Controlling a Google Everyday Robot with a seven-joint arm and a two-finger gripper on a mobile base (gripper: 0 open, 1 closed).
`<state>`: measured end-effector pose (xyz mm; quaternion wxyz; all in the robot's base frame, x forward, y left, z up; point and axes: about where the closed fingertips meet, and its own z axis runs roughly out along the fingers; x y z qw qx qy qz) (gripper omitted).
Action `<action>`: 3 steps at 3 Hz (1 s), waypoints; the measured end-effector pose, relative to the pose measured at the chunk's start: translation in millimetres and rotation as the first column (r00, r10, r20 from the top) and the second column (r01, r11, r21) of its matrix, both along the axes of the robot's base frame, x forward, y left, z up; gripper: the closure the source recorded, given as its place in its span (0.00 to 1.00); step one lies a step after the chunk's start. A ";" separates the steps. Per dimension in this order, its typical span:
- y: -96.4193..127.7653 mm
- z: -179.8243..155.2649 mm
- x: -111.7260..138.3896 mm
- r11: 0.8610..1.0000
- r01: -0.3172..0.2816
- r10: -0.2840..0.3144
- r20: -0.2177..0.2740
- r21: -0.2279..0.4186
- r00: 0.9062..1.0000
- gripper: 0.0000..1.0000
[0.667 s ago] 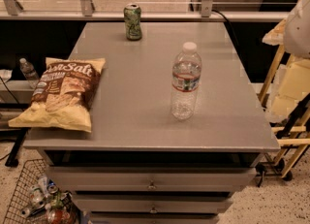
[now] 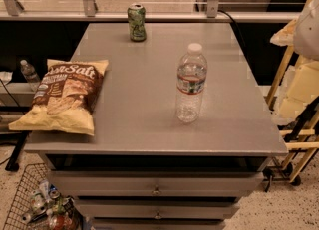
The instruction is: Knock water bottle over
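— Where to look for the water bottle (image 2: 191, 82)?
— Upright on the grey table (image 2: 149, 139), right of the middle, white cap on, label band round the waist. Touching nothing.

— Why standing so free?
— Probably set out that way for a clean push. Tall and narrow at the foot, so likely to tip at a light sideways nudge near the cap. Fill level hard to tell.

— And the gripper?
— Only partly in the frame. Impossible to tell whether open or closed, or holding anything. Only a pale shape (image 2: 308, 30) at the right edge, above a yellow frame (image 2: 294, 99).

— Anything in the way?
— Hardly.
  - Green can (image 2: 136, 22) at the far edge, well apart.
  - Chip bag (image 2: 65, 94) lying flat along the left edge, also well apart.
  - Small clear bottle (image 2: 29, 73) beyond the table's left side, lower down; not to be mistaken for the target.
  - Drawers (image 2: 155, 184) under the top.
  - Wire basket (image 2: 25, 199) on the floor at the front left.

— Risks?
— Judging by the layout: if pushed toward the near or right edge, could roll off. Safer to tip leftward or away, onto bare surface.
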<state>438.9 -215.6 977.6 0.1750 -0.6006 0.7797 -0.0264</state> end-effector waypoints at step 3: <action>37.8 -32.4 46.4 0.860 -0.202 0.157 0.135 0.469 0.978 0.00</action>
